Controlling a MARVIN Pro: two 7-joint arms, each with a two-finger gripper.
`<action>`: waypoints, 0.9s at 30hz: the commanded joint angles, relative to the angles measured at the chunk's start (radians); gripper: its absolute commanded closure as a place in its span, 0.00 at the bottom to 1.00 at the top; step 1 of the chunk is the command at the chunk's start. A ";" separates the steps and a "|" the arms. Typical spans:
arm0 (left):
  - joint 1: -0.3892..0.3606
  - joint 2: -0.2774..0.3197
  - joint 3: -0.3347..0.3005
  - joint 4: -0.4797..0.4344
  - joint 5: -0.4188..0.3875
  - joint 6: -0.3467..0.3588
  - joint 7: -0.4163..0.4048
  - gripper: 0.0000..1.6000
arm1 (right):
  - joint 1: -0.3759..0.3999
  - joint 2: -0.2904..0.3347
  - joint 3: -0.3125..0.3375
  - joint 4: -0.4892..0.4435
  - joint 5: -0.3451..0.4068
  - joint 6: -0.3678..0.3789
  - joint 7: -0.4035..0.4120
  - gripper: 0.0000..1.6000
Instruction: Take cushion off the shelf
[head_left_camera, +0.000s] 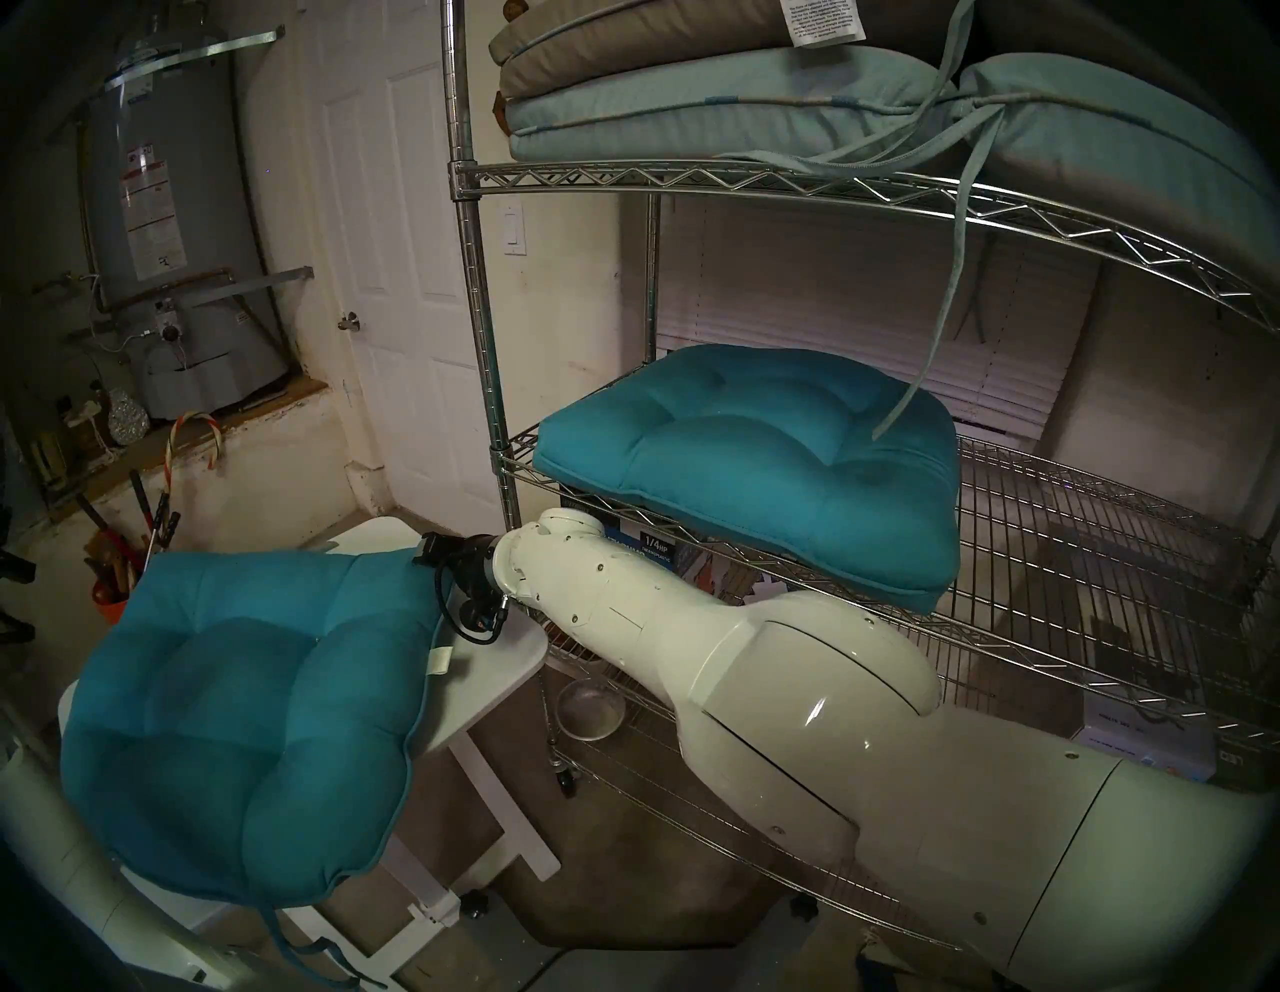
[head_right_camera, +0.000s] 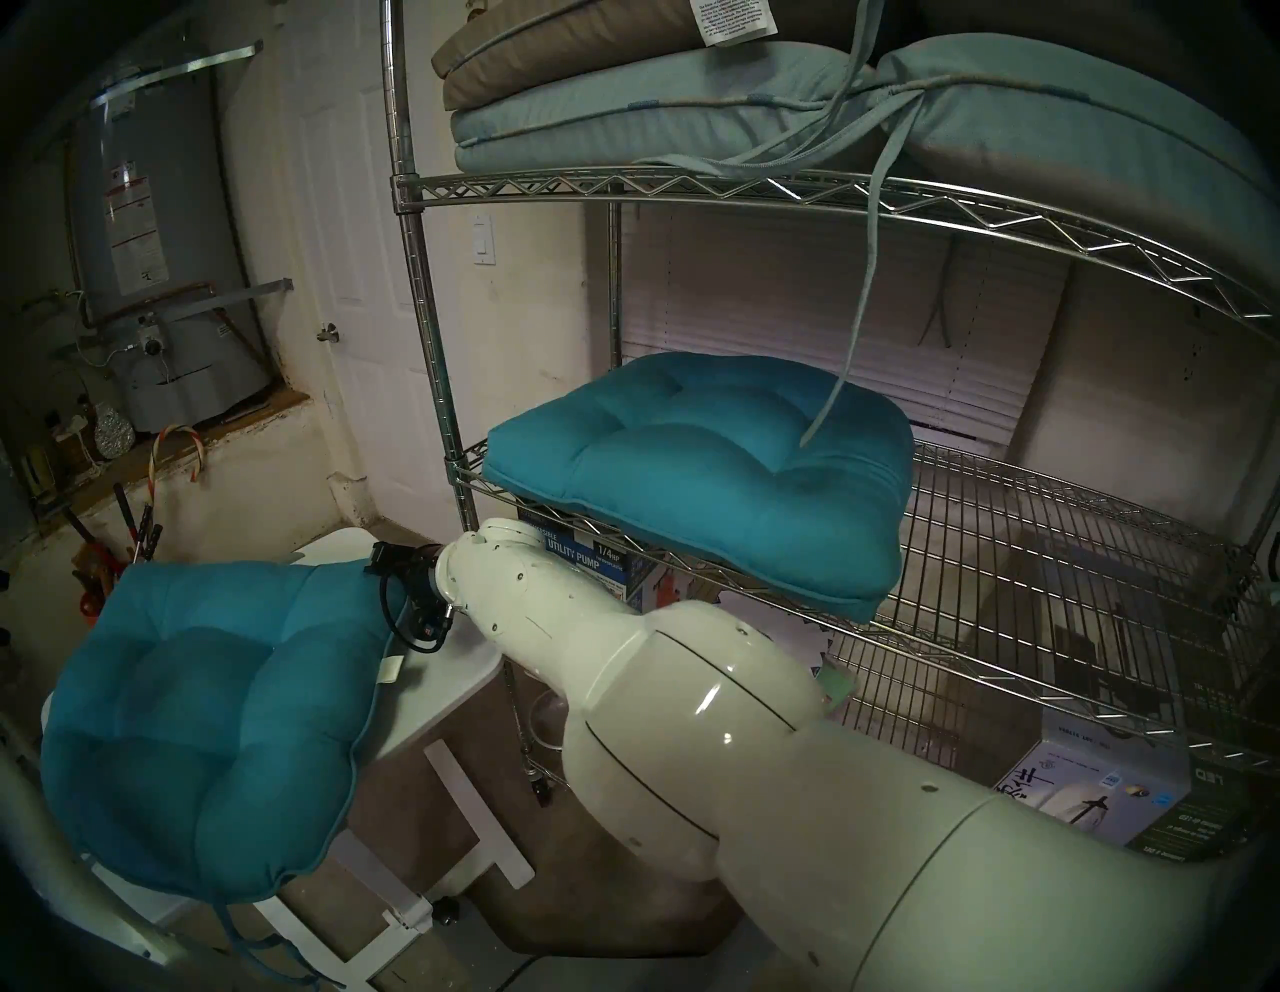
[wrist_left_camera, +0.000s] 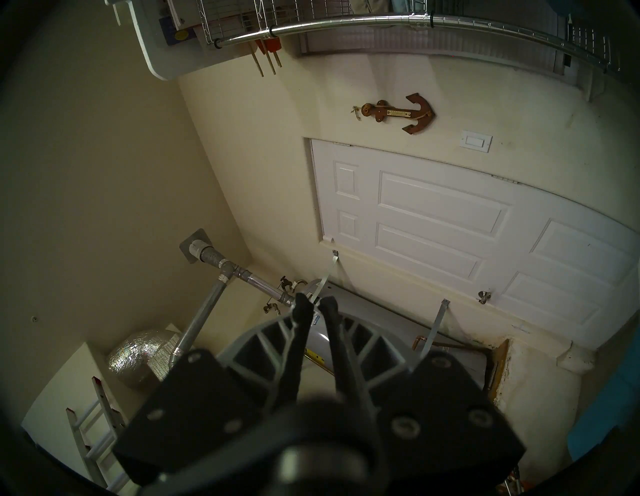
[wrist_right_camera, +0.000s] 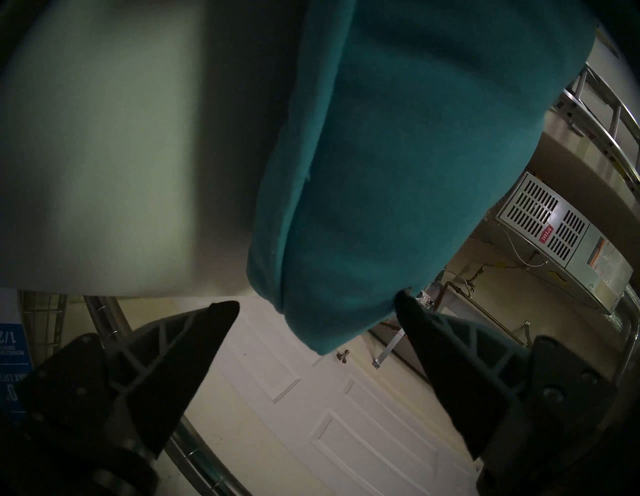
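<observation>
A teal tufted cushion (head_left_camera: 235, 727) (head_right_camera: 208, 727) lies on the small white table (head_left_camera: 499, 665) at the left, overhanging its front edge. My right arm reaches to the cushion's far corner. In the right wrist view my right gripper (wrist_right_camera: 320, 298) is open, and the cushion's corner (wrist_right_camera: 415, 138) sits between the spread fingers, brushing one fingertip (wrist_right_camera: 403, 298). A second teal cushion (head_left_camera: 762, 457) (head_right_camera: 713, 471) rests on the middle tier of the chrome wire shelf (head_left_camera: 692, 176). My left gripper (wrist_left_camera: 315, 304) shows only in its wrist view, shut and empty, facing the wall and door.
Pale blue and taupe cushions (head_left_camera: 692, 104) fill the shelf's top tier, and a tie strap (head_left_camera: 928, 332) hangs down onto the shelved cushion. Boxes (head_right_camera: 596, 554) and a glass bowl (head_left_camera: 589, 710) sit on lower tiers. A water heater (head_left_camera: 173, 208) and a white door (head_left_camera: 402, 242) stand behind.
</observation>
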 joint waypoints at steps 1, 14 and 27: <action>0.000 0.012 0.001 -0.015 -0.002 -0.002 0.006 0.57 | -0.003 -0.006 0.020 -0.057 0.037 -0.010 -0.044 0.00; 0.001 0.012 0.001 -0.017 -0.001 -0.002 0.007 0.57 | -0.015 -0.006 0.052 -0.137 0.068 -0.077 -0.163 0.00; 0.000 0.012 0.001 -0.016 -0.002 -0.002 0.007 0.57 | -0.095 0.108 0.052 -0.294 0.055 -0.127 -0.217 0.00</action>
